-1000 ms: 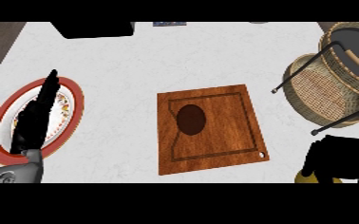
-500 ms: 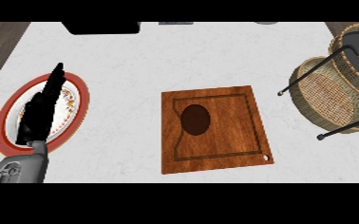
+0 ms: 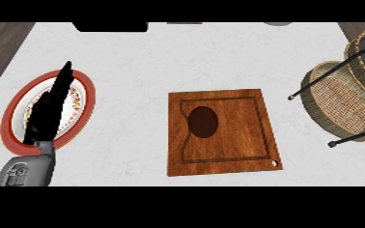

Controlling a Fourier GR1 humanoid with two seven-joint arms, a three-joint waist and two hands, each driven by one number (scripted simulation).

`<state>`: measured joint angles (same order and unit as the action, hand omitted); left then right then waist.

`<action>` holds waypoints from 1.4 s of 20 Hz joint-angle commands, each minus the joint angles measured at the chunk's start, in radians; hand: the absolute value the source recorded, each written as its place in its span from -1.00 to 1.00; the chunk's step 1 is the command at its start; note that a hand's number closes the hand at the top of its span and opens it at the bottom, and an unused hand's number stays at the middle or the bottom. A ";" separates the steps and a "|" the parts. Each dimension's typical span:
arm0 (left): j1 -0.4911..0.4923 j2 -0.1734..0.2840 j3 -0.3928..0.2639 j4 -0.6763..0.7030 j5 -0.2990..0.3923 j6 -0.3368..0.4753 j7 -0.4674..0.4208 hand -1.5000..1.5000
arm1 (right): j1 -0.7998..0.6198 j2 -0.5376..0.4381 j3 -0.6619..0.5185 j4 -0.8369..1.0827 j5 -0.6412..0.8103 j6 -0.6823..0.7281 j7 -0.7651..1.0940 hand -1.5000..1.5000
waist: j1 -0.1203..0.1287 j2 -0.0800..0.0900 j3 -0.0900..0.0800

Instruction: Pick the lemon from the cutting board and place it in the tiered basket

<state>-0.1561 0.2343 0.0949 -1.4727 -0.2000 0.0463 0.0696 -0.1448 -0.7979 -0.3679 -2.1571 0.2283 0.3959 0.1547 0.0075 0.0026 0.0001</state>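
- Left black hand (image 3: 49, 110) on its grey forearm (image 3: 27, 169) comes in at the view's lower left; fingers straight and together, pointing up the frame, holding nothing. Resting over the plate, not reaching.
- Under it: round white plate with a red rim (image 3: 87, 107), on the pale marbled worktop (image 3: 214, 58), well apart from the board.
- Right hand: not in view at all.
- Centre: square brown wooden cutting board (image 3: 235, 140) with a routed groove, a dark oval recess (image 3: 203, 121) at its left half and a small hole at the near right corner.
- The lemon: none visible on the board or anywhere else on the worktop. Where it sits I cannot tell; it may be with the unseen right hand, but that is a guess.
- Right edge: woven wicker tiered basket (image 3: 329, 101) on a black wire frame (image 3: 314, 90), just beside the board, only partly in frame. No lemon shows in the visible part.
- Handling judgement: a lemon should be light, stiff-skinned, waxy and a bit slippery, prone to roll. Best taken across its middle, thumb opposite the fingers, not at the tapered ends.
- Not fragile; a low release into the basket should suit, so it does not bounce out.
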 commanded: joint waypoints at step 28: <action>0.003 -0.018 0.031 0.043 -0.015 0.000 -0.059 0.00 | -0.257 0.006 0.114 0.932 0.227 0.065 -0.499 -1.00 | -0.006 -0.001 0.000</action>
<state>-0.1525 0.2207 0.1134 -1.4628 -0.2152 0.0374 0.0539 -0.4148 -0.8295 -0.2552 -1.2611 0.4771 0.4343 -0.3391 0.0046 -0.0077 -0.0099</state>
